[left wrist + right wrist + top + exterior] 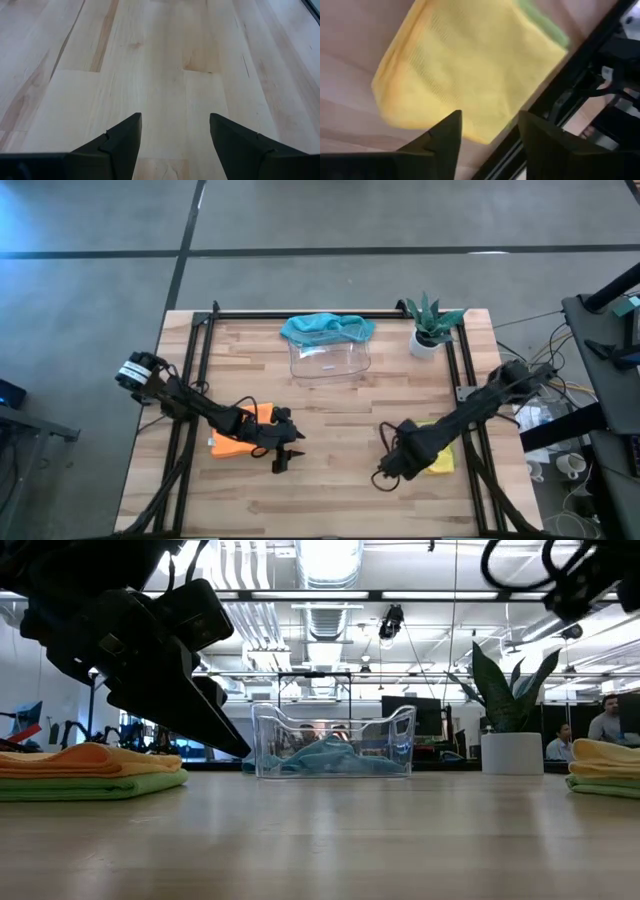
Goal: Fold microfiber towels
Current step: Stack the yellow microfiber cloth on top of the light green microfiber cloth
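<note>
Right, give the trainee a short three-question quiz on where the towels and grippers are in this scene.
1. True or false: the teal towel lies in the clear tray.
2. Which towel lies on top of the stack by the right gripper? A orange, B yellow, C teal.
3. Fill in: the left gripper hangs open over bare ____.

Key
1. False.
2. B: the yellow towel covers a green towel; the right gripper's fingers stand apart, holding nothing.
3. Table; the orange towel lies behind it on another green one.
</note>
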